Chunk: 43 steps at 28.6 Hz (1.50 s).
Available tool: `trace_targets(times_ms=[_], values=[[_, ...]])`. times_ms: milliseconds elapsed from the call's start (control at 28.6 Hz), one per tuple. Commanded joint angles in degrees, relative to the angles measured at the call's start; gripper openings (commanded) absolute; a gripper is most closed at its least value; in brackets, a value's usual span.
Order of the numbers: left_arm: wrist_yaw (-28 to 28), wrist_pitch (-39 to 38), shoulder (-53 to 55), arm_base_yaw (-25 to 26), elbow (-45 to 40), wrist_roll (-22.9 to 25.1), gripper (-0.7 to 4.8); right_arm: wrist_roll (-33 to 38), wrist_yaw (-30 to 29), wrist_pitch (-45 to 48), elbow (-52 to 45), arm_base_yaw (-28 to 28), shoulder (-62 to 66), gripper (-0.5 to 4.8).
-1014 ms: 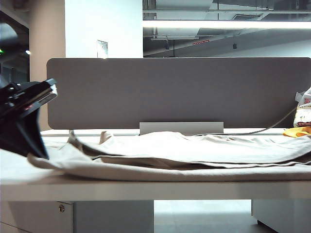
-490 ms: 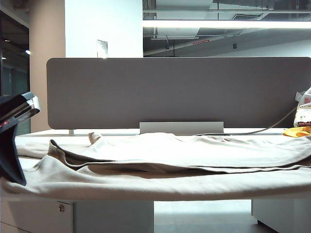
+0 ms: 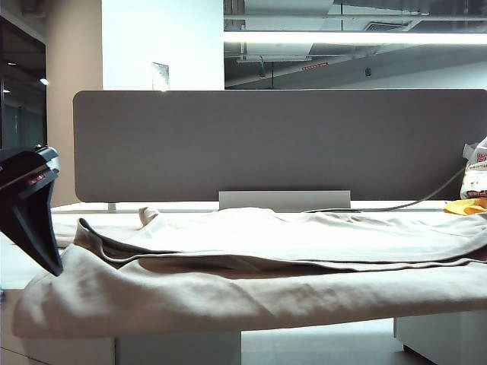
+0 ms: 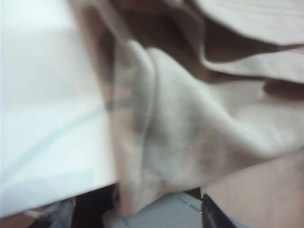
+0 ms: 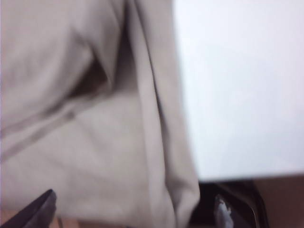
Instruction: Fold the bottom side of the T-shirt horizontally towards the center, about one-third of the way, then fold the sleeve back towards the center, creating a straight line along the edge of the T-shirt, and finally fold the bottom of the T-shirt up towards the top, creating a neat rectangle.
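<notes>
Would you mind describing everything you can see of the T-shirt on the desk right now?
The T-shirt is plain beige knit with no print, spread nearly the full width of the white desk. It lies loosely folded in layers: an upper layer with a dark stitched edge rests on a lower one whose near part drapes over the desk's front edge. The cloth is rumpled, not flat. The left gripper and the right gripper each sit close over wrinkled fabric near the desk's ends; no grip on it shows.

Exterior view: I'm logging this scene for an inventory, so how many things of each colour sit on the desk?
Beige: 1, the T-shirt
Yellow: 1, a cloth-like item
White with red print: 1, a bag
Total: 3
</notes>
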Motion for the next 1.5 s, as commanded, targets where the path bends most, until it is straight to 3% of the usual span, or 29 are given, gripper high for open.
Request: trace_targets(times_ms=[35,175,594,944,1154,1504], values=[[-5.18,1.79,-0.22,0.09,4.09,0.04,3.52,2.95,2.25,5.75,2.12,-0.04,-0.04,4.18],[-6.43,1.64,0.22,1.57,10.27,-1.97,3.52,2.86,4.92,7.3,6.82,-0.07,2.56,4.18],[-6.21,-1.66,13.14,9.38,27.26,-2.27,3.51,2.43,3.65,5.27,26.71,-2.58,19.8,4.17],[-7.72,-1.75,23.78,12.9,35.67,0.33,3.54,2.03,4.11,3.82,38.01,-5.05,31.08,4.18],[-7.82,-2.89,30.45,15.02,41.77,0.7,4.0,0.48,6.84,3.5,42.88,-5.7,36.61,4.18],[-9.64,-5.6,38.29,16.13,49.46,3.15,4.01,-0.57,10.75,2.71,50.77,-6.4,43.87,4.18]])
